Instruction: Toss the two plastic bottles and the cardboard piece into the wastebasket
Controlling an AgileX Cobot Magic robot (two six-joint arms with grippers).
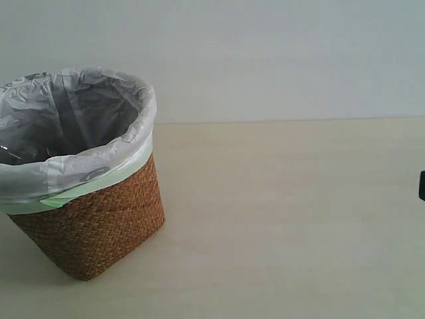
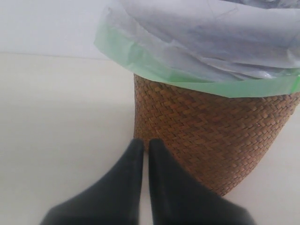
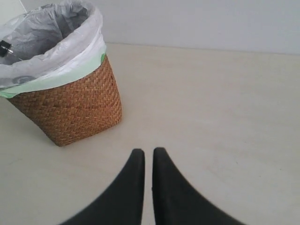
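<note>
The wastebasket stands at the left of the table, brown wicker lined with a white bag that has a pale green edge. In the right wrist view a black cap on a clear bottle shows inside the wastebasket, at the picture's edge. The green-capped bottle and the cardboard piece are out of view. My left gripper is shut and empty, well above the table and some way off from the wastebasket. Some way off over bare table, my right gripper is shut and holds nothing.
The pale wooden table stretches to the right of the basket, with a plain light wall behind. A black sliver at the right edge of the exterior view belongs to the right arm.
</note>
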